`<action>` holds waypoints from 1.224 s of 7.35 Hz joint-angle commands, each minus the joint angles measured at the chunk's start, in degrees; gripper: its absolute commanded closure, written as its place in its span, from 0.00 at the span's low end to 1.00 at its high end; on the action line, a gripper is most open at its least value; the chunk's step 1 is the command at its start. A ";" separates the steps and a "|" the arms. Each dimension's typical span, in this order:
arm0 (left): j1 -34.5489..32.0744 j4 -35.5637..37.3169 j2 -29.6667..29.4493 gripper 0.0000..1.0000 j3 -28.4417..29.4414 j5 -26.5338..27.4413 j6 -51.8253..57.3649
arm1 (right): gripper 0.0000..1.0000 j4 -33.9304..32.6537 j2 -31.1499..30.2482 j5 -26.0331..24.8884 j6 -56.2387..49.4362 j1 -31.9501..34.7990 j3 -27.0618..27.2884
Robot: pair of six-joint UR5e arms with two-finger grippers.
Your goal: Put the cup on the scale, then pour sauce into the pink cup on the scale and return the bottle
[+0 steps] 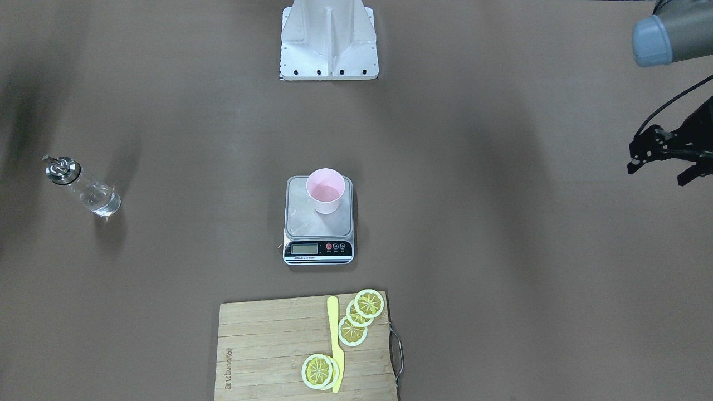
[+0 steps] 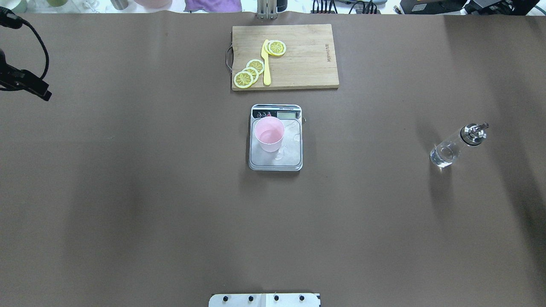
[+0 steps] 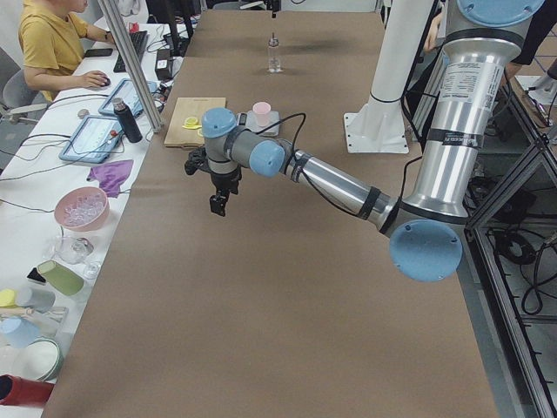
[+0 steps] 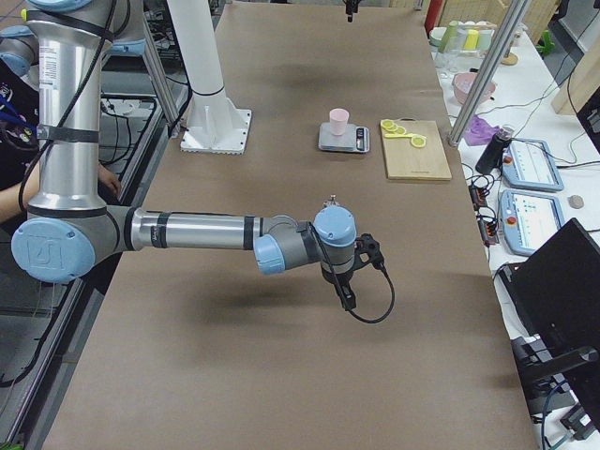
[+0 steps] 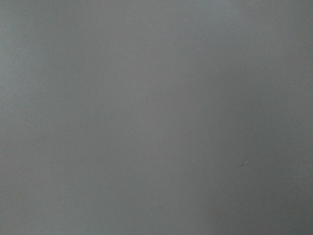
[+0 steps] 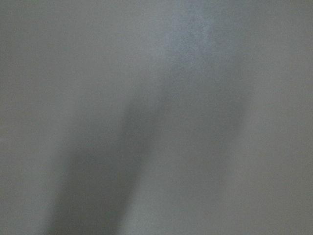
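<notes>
Light is even, from overhead, moderately bright. I see soft, broad shadow bands on the table (image 2: 128,213), with no hard edges. Beneath the left gripper (image 1: 658,172) its wrist view is flat grey, no detail. Beneath the right gripper (image 4: 346,298), a blurred dark streak. Well away from both, glints on the bottle (image 2: 452,147) cap and the scale (image 2: 275,158) plate.

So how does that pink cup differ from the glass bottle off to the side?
The cup is opaque pink and open-topped; the bottle is clear glass, capped in shiny steel. The cup sits on the scale at mid-table; the bottle stands on the bare table, far to the robot's right. Both stand upright.
</notes>
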 commanded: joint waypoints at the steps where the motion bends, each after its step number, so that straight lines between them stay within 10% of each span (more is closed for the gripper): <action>1: -6.62 -0.03 2.09 0.07 2.88 -4.26 6.52 | 0.00 -0.18 1.81 -0.81 0.00 1.32 0.33; 9: -16.58 -0.65 3.59 0.03 15.64 -6.93 26.33 | 0.00 -9.40 1.65 1.21 0.35 3.61 1.13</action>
